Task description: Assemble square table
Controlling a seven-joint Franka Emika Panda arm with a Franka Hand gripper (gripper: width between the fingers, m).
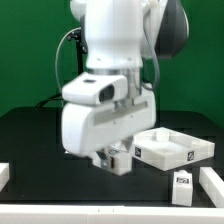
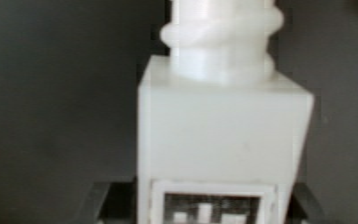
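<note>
Exterior view | arm stooped low | gripper [image 1: 115, 155] clasps leg [image 1: 122, 163]

White square top [image 1: 172, 150], white leg [image 2: 224, 125] with black-and-white tag [image 2: 208, 208], black table [image 1: 30, 140], green backdrop [image 1: 30, 50].

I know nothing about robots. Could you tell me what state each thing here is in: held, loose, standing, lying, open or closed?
Fingers: closed on a leg, low over the black table.
Held leg: clamped between the fingers, with its threaded peg showing in the wrist view; whether it touches the table cannot be told.
Square table top: lying loose on the table, rim up, no legs fitted.
Second leg: lying free, apart from the top.
</note>
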